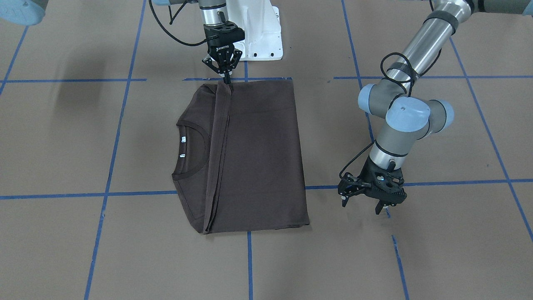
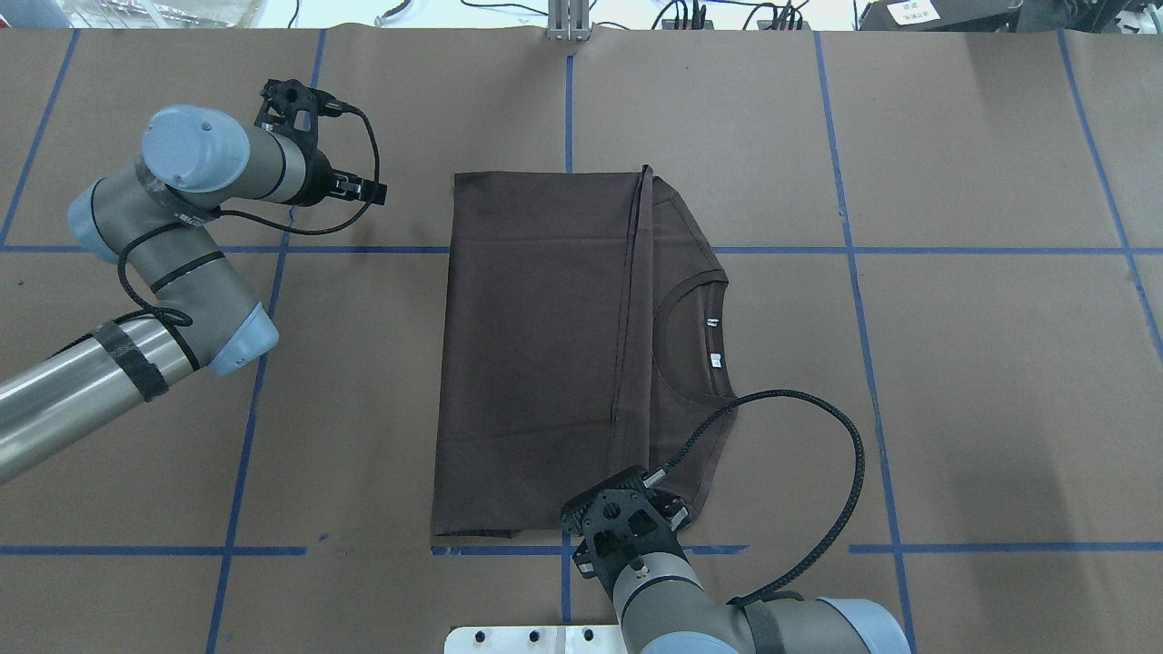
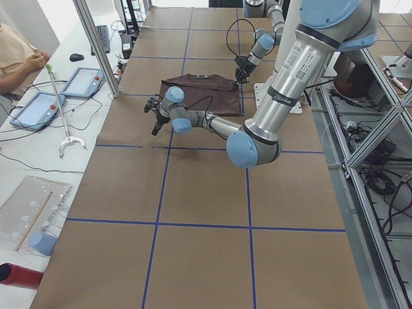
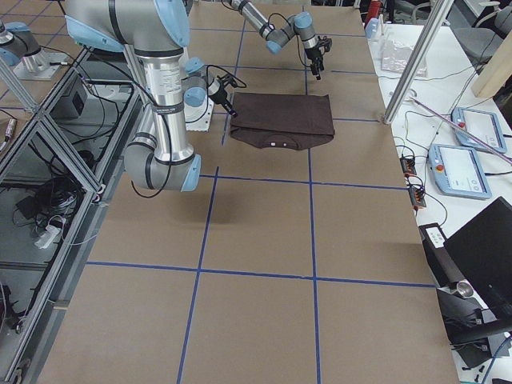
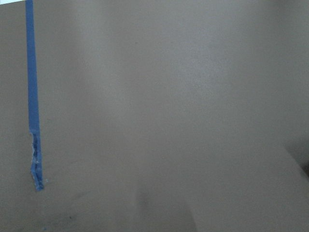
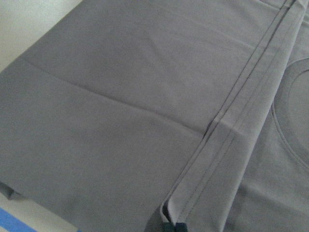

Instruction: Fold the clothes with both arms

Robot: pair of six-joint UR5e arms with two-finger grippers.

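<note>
R gripper (image 1: 227, 78): pointing down at a tilt; fingertips (image 6: 173, 226) pinched tight on hem (image 6: 231, 121) of shirt (image 1: 258, 158), at edge nearest robot
R arm (image 2: 672, 599): wrist right over that near edge; black cable (image 2: 840, 490) looping out above table (image 1: 416, 258), past collar (image 2: 663, 318)
L gripper (image 1: 385, 207): low over bare table on robot's left of shirt, well apart from it; nothing held; finger gap – can't tell; wrist cam shows only paper & blue tape (image 5: 32, 96)
L arm (image 1: 420, 58): reaching in from robot's left; elbow bent, wrist angled down
Shirt: dark brown; flat, mid-table; folded lengthwise into rough rectangle; folded-over flap w/ stitched hem running alongside collar; collar & 2 small white labels (image 2: 714, 321) exposed on robot's right side
Table: brown paper w/ blue tape grid; tape line passing under shirt
Base (image 1: 262, 37): white; just behind shirt's near edge
</note>
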